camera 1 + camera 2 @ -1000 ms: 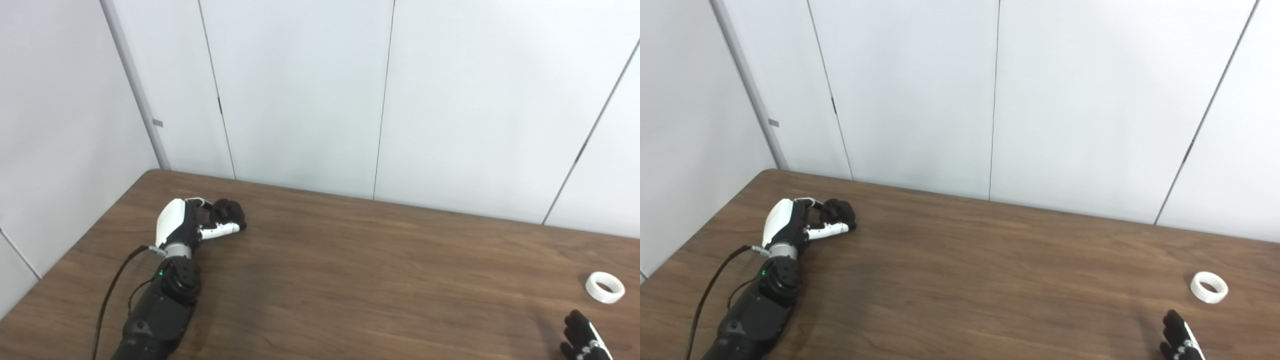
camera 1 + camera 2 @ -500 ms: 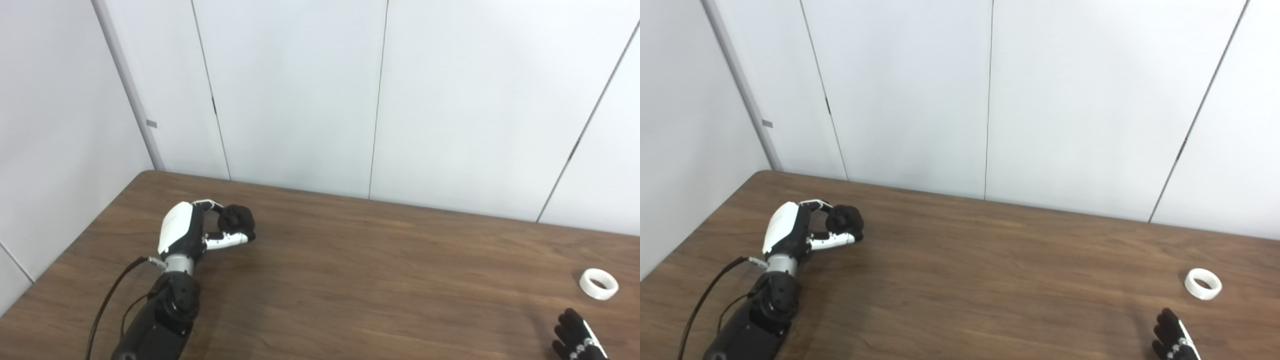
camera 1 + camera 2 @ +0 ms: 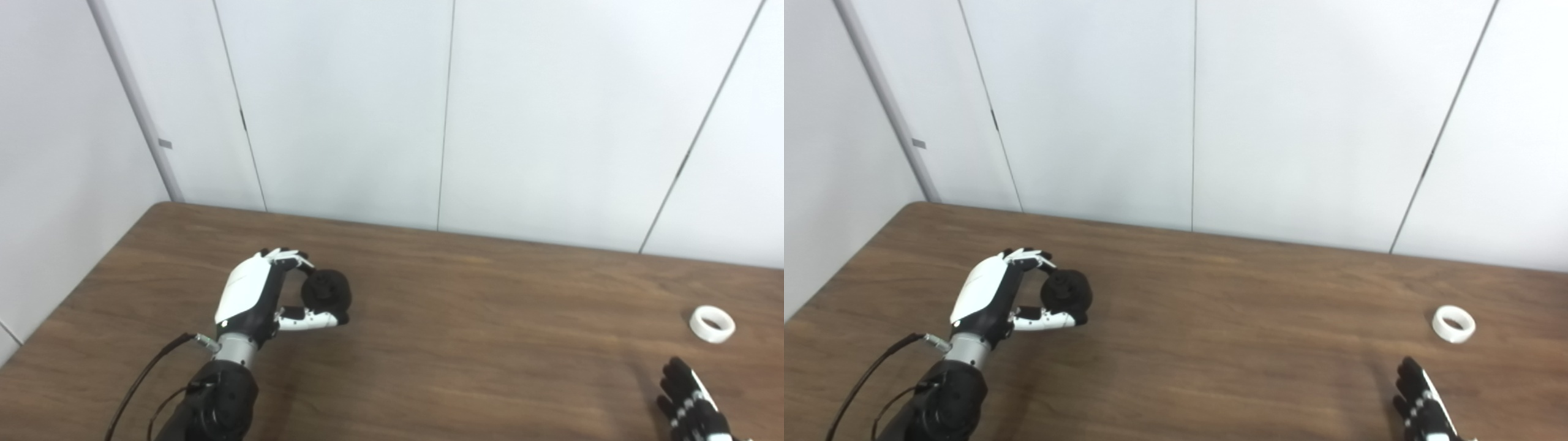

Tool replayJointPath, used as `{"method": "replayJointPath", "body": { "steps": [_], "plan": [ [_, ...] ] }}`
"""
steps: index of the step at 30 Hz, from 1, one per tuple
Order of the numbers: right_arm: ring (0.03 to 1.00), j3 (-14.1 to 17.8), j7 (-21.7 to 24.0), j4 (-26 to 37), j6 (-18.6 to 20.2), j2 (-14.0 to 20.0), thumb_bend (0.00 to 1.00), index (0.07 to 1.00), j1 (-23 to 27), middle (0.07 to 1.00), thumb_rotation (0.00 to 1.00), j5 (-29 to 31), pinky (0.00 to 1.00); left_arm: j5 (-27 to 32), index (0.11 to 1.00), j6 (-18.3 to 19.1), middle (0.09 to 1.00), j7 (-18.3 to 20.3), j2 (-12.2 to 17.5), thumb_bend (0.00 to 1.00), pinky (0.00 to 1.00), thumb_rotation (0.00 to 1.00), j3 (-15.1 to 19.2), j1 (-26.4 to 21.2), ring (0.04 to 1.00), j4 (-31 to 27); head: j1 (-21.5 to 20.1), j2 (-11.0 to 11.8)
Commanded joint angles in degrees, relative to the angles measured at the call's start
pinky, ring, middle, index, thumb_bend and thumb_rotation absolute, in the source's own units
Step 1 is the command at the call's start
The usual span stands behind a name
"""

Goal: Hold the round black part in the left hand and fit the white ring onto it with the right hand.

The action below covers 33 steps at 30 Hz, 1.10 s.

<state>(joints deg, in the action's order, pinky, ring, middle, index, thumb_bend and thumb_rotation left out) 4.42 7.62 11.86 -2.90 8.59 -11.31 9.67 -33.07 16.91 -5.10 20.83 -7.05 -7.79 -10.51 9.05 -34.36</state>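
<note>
Over at about eight o'clock on the brown wooden counter (image 3: 465, 318), the left hand (image 3: 257, 294) is raised off the surface with its fingers and thumb curled around the round black part (image 3: 327, 293). It pinches the part between the fingertips on top and the thumb underneath. The part looks like a short thick disc with a smaller hub on one face; its flat face turns up toward me, so its short axis runs roughly up from the counter toward me. A black cable (image 3: 144, 383) trails from the wrist toward the near edge.

Far off at four o'clock lies the white ring (image 3: 712, 323), flat on the counter with its hole pointing up, touching nothing. Just nearer than it, at five o'clock, the right hand (image 3: 692, 404) pokes in from the bottom edge, fingers straight and spread a little, holding nothing, close to the ring but apart from it.

Between the two hands the wood is bare, with nothing standing between part and ring. Behind the counter rise plain white wall panels (image 3: 343, 110) with thin dark seams, and a grey post (image 3: 138, 110) stands in the corner at eleven o'clock.
</note>
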Motion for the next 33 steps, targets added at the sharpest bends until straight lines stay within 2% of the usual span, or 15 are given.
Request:
{"method": "replayJointPath", "body": {
  "steps": [1, 9, 12, 20, 33],
  "plan": [
    [0.985, -0.7, 0.0, 0.6, 0.0, -0.9, 0.63, 0.939, -1.4, 0.969, 0.95, -0.3, 1.00, -1.7, 0.489, -0.6, 0.810, 0.7, -0.4, 0.51, 1.00, 0.05, -0.5, -0.4, 0.912, -3.8, -0.1, -0.2],
    [0.994, -2.0, -1.6, 2.6, 2.5, -1.3, 0.63, 0.942, -1.4, 0.973, 0.98, -2.1, 1.00, -5.0, 0.489, 1.0, 0.817, 6.6, -4.5, 0.51, 1.00, 0.05, -3.7, 3.2, 0.914, -11.5, -2.5, -1.7],
    [1.000, -2.5, -2.2, 3.6, 3.8, -1.4, 0.63, 0.945, -1.4, 0.976, 0.99, -3.0, 1.00, -7.4, 0.489, -0.1, 0.814, 7.7, -5.8, 0.51, 1.00, 0.05, -5.8, 4.7, 0.914, -13.0, -3.5, -2.6],
    [1.000, -3.7, -3.4, 5.9, 6.4, -2.0, 0.62, 0.956, -0.8, 0.985, 0.98, -3.2, 1.00, -12.2, 0.489, -4.4, 0.810, 7.8, -8.2, 0.51, 1.00, 0.05, -10.7, 7.2, 0.910, -12.8, -5.9, -5.0],
    [1.000, -5.3, -5.6, 9.6, 10.8, -2.9, 0.62, 0.954, 0.0, 0.979, 0.98, -3.7, 1.00, -17.7, 0.488, -7.5, 0.806, 6.5, -11.1, 0.52, 1.00, 0.06, -13.7, 10.3, 0.912, -9.2, -9.1, -9.0]
  ]
}}
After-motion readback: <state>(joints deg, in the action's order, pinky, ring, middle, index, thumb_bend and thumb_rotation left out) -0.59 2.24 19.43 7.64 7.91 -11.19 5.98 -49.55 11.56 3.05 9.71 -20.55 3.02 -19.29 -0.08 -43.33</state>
